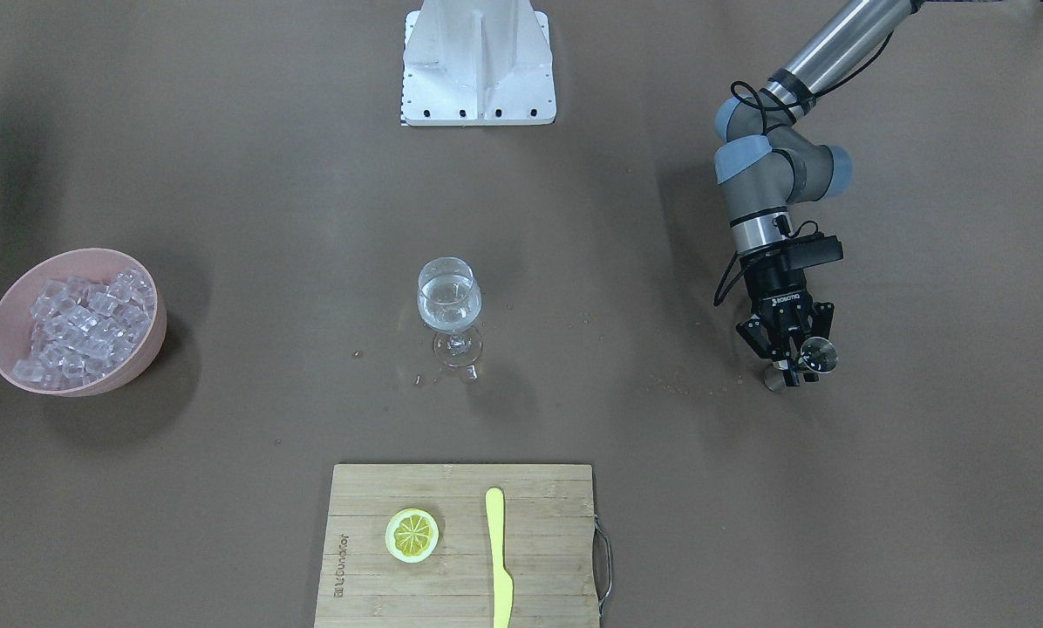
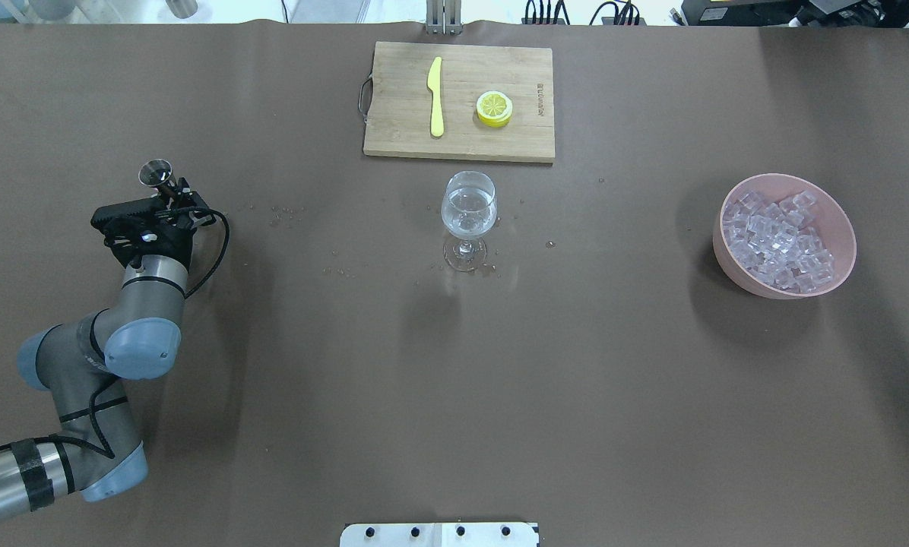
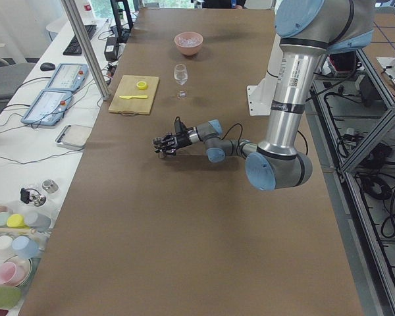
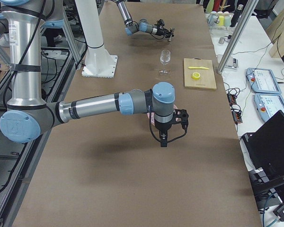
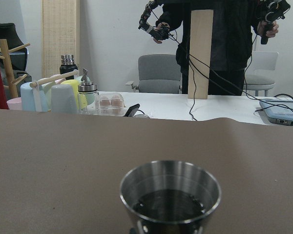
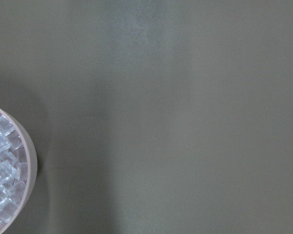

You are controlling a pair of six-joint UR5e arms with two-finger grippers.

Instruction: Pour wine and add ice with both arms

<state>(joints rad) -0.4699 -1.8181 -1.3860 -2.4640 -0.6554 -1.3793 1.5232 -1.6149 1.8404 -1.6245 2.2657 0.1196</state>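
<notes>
A stemmed glass (image 1: 448, 301) stands mid-table and holds a small measure of clear wine; it also shows in the overhead view (image 2: 468, 209). Ice cubes (image 1: 85, 318) fill a pink bowl (image 1: 151, 349), also seen from overhead (image 2: 777, 239). My left gripper (image 1: 792, 362) is shut on a small steel jigger (image 1: 816, 356), held upright low over the table, far from the glass. The left wrist view shows the jigger's open mouth (image 5: 170, 195). My right gripper (image 4: 164, 141) hangs high beside the bowl; I cannot tell whether it is open or shut. The right wrist view shows the bowl's rim (image 6: 31, 156), some of the ice and bare table.
A wooden cutting board (image 1: 539, 541) with a lemon slice (image 1: 412, 534) and a yellow knife (image 1: 497, 549) lies at the operators' edge. The white pedestal (image 1: 478, 65) stands at the robot's side. Small droplets dot the table around the glass.
</notes>
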